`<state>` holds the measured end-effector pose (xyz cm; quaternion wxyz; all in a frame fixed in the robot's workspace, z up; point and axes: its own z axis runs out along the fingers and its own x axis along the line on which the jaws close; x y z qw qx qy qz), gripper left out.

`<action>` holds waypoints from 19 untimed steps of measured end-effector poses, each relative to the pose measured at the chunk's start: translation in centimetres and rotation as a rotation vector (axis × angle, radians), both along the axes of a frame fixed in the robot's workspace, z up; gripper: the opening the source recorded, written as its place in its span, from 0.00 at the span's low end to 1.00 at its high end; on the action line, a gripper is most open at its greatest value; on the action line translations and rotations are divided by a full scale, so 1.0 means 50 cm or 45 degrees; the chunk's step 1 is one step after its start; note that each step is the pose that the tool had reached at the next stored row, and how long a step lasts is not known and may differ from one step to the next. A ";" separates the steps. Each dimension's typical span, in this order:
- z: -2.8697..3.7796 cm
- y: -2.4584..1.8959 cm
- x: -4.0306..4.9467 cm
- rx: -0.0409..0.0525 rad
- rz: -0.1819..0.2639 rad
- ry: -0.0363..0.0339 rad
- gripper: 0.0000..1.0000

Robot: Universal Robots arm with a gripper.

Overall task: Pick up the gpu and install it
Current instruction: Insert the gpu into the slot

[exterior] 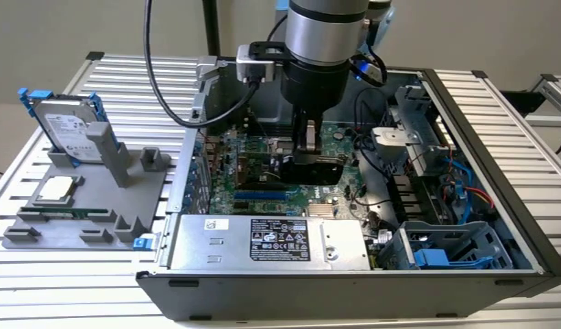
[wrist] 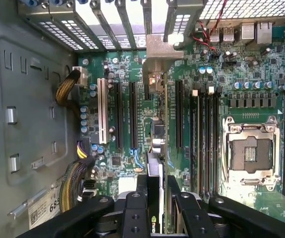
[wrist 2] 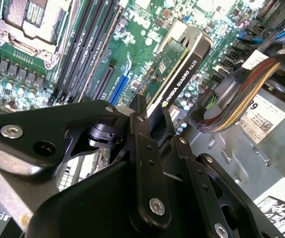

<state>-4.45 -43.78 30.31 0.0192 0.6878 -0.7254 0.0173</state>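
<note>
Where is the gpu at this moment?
The gpu is clamped edge-on in the gripper inside the open computer case, just above the motherboard slots near the exterior view's centre.

Gripper fingers closed on gpu, card edge-on between them. Motherboard expansion slots run on both sides of fingers; empty CPU socket well beyond.

Gpu: matt black plastic shroud, green circuit board. Gripper: matt black metal. Power supply: dull grey metal. Table: ribbed aluminium.
</note>
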 end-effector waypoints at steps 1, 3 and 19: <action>-0.002 0.0000 -0.003 0.000 0.000 -0.0001 0.00; -0.007 0.0000 -0.008 0.000 0.000 0.0000 0.00; -0.017 0.0017 -0.021 0.001 -0.001 0.0000 0.00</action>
